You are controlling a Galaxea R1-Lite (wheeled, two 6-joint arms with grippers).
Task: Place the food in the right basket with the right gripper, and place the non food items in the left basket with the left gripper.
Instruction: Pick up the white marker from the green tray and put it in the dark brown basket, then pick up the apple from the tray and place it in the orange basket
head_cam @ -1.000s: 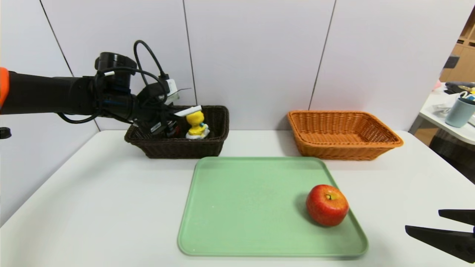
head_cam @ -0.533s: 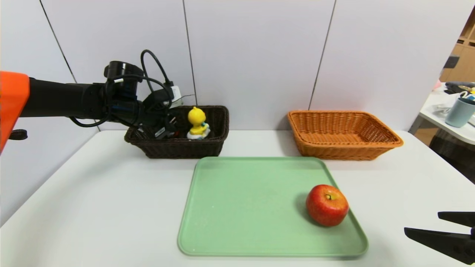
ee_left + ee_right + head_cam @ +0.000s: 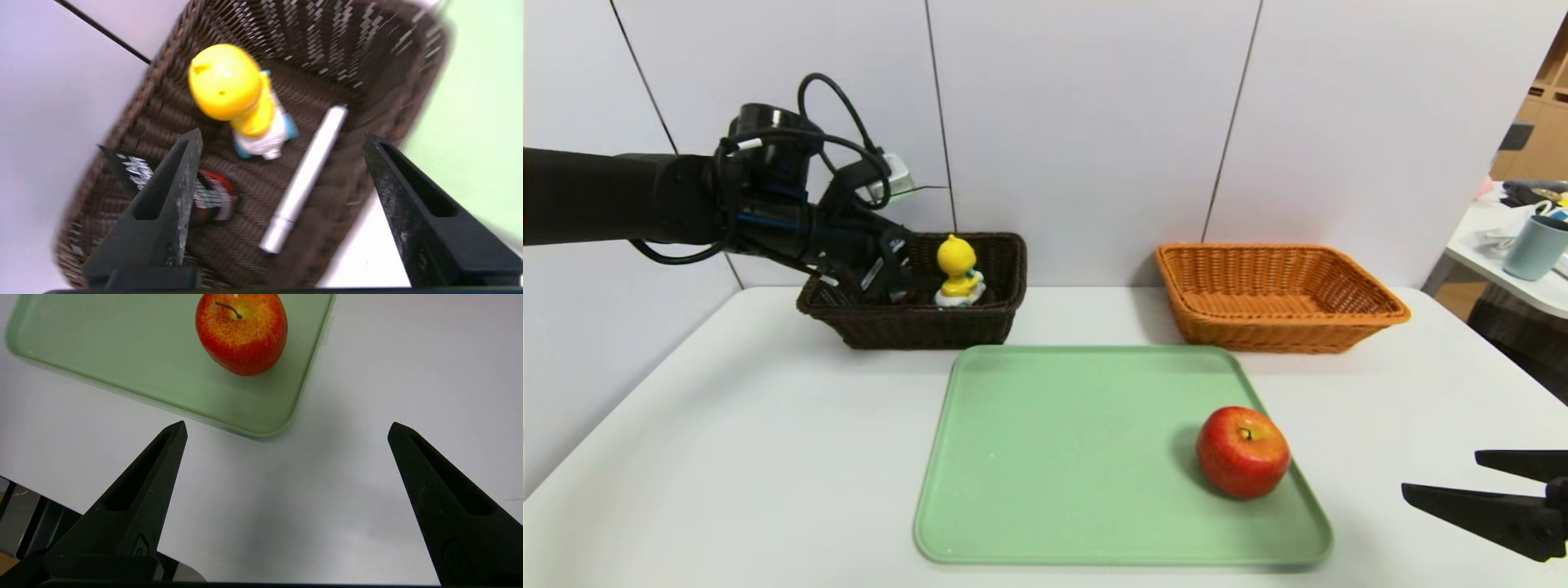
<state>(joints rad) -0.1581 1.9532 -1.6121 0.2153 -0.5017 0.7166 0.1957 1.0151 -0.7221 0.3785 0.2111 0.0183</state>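
Left gripper jaws wide apart, empty, above left basket.

In the head view the left gripper covers the near-left part of the dark brown basket, so the dark tube and the white marker inside cannot be made out there. The left wrist view is smeared by motion: the tube lies partly behind one finger, its print unreadable, and the far rim of the basket blurs away. The right gripper is cut off by the head view's right edge (only its finger ends show). The apple is clipped by the right wrist view's edge.
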